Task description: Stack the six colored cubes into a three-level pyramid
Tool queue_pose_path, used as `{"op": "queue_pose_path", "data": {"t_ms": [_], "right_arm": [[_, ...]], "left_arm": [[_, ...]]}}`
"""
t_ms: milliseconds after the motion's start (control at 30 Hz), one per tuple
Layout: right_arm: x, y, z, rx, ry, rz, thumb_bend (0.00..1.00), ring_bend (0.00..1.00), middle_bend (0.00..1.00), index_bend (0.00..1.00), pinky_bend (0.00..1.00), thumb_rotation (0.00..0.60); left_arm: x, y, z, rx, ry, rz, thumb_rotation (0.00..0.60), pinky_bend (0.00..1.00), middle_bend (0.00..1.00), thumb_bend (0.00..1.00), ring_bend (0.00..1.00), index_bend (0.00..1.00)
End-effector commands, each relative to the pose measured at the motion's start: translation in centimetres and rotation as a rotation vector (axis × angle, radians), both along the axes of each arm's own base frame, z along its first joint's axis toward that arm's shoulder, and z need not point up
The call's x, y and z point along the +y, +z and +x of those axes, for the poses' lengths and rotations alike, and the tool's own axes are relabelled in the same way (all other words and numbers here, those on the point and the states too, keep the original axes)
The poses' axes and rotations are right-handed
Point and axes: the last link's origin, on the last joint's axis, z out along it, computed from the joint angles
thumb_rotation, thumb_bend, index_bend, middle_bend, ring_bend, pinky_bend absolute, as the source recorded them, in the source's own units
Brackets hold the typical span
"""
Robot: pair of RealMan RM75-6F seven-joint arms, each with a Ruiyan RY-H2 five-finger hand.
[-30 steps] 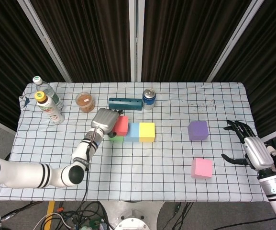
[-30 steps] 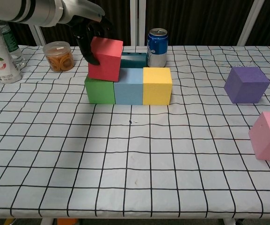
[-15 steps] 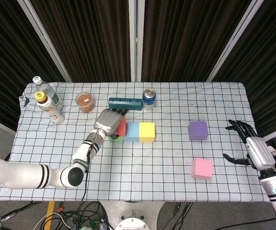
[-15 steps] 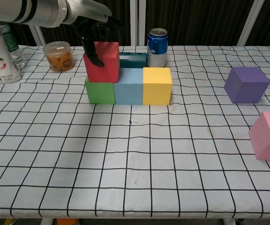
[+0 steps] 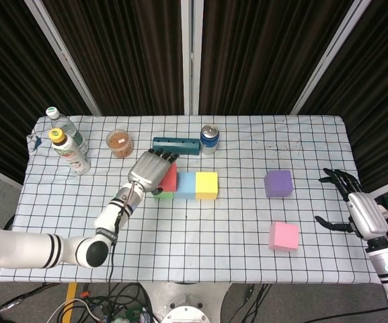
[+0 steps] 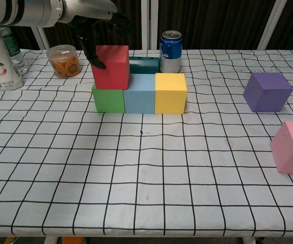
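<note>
1. The table [image 5: 301,235], under a white cloth with a black grid, carries everything; its far edge runs along dark curtains.
2. The left hand [image 6: 98,23] hangs over the red cube [image 6: 111,66], fingers loosely spread; its thumb reaches down by the cube's upper left corner, but I cannot tell whether it touches; the head view shows the same hand [image 5: 150,171] covering most of the red cube [image 5: 171,177].
3. The right hand [image 5: 355,207] hovers over the table's right edge, fingers apart and empty.
4. The base row sits left of the table's middle: green cube [image 6: 108,98], blue cube [image 6: 139,98], yellow cube [image 6: 170,93], side by side and touching; the red cube rests on top of the green.
5. The purple cube [image 6: 267,91] stands well apart towards the right edge; the pink cube [image 6: 292,147] lies nearer the front right corner.
6. Along the far edge: two bottles [image 5: 68,145] at the left corner, a jar [image 5: 120,142], a teal block [image 5: 176,145], a soda can [image 6: 170,51].
</note>
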Motion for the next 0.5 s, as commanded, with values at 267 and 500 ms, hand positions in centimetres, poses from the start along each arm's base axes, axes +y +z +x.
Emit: {"op": "queue_pose_path", "data": {"t_ms": [267, 500], "right_arm": [[-0.01, -0.18, 0.0, -0.003, -0.001, 0.004, 0.13, 0.0, 0.21, 0.0, 0.0, 0.6], [-0.05, -0.18, 0.1, -0.001, 0.0, 0.001, 0.13, 0.0, 0.21, 0.0, 0.0, 0.6]], "left_arm": [[0.37, -0.52, -1.01, 0.017, -0.011, -0.021, 0.6, 0.21, 0.09, 0.14, 0.1, 0.17], [0.64, -1.03, -1.01, 0.006, -0.026, -0.022, 0.6, 0.21, 0.1, 0.15, 0.1, 0.24]]}}
